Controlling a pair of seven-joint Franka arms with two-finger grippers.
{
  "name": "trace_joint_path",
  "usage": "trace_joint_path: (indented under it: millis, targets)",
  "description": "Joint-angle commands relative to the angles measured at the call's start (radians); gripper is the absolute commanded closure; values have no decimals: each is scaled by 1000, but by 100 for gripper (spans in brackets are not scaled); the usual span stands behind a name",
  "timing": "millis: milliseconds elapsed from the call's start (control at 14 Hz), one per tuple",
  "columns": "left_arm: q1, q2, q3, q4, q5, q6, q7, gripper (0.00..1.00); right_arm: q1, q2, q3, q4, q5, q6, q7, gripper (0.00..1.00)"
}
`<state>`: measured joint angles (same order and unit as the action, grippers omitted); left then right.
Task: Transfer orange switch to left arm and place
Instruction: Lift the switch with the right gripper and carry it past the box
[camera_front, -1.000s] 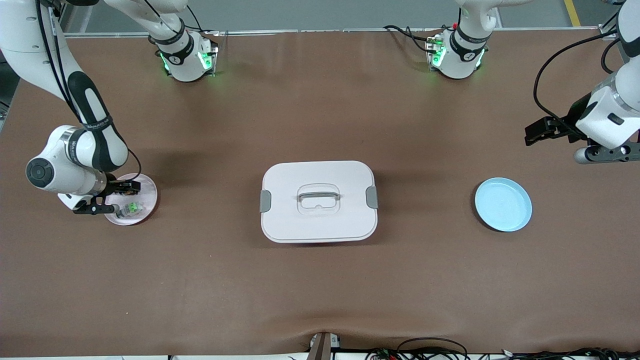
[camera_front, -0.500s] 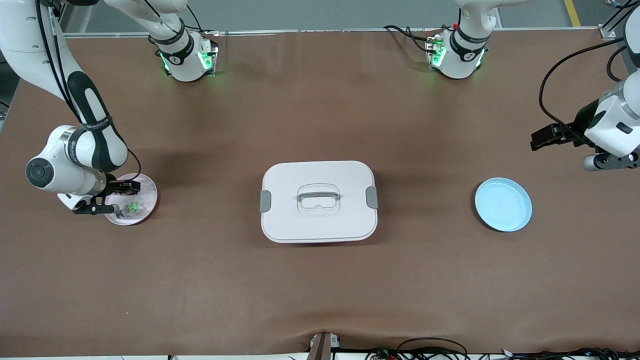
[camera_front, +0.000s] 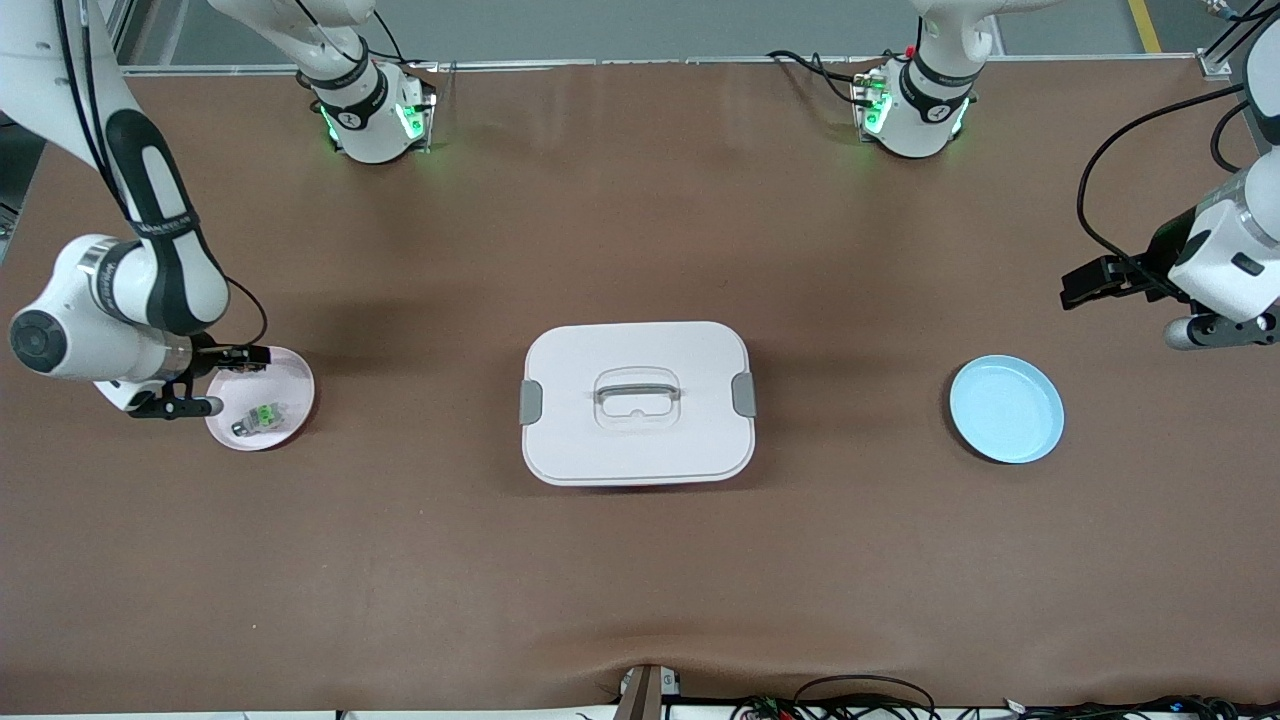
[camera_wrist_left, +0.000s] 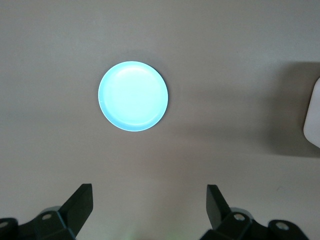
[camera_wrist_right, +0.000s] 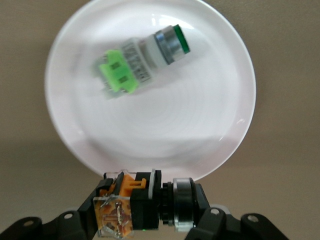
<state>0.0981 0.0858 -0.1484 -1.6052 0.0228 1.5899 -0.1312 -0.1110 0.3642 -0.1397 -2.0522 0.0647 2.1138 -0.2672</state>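
My right gripper (camera_wrist_right: 146, 221) is shut on the orange switch (camera_wrist_right: 131, 204), a black and orange block with a silver collar. It hangs over the rim of the pink plate (camera_front: 292, 384) at the right arm's end of the table; in the front view the right gripper (camera_front: 243, 355) shows there. The white box (camera_front: 600, 450) with its grey handle sits mid-table. My left gripper (camera_wrist_left: 148, 201) is open with nothing in it, up in the air above bare table at the left arm's end, where the front view shows the left gripper (camera_front: 1092, 280).
A clear switch with a green top (camera_wrist_right: 142, 57) lies in the pink plate (camera_wrist_right: 200, 135). A blue plate (camera_front: 1006, 409) rests between the box and the left arm's table end, empty; the left wrist view shows the blue plate (camera_wrist_left: 133, 96) and a corner of the box (camera_wrist_left: 313, 117).
My right gripper has lifted with the orange switch and drawn back to the pink plate's rim, uncovering the green-topped switch. The left gripper has shifted slightly toward its table end.
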Motion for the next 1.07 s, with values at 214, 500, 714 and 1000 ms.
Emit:
trace_joint_path:
  millis: [214,500,714,1000]
  targets:
    - [3,18,-3,11,14,27,-2,0,40,-146,12,13,184,-272,159,60]
    - [-1,26,-3,11,14,38,-2,0,144,-241,14,40,283,-414,463,60]
    - [-3,28,-3,10,14,38,-2,0,235,-277,12,61,393,-449,717,60]
    - [-1,31,-3,10,14,38,-2,0,327,-289,15,116,530,-492,988,60]
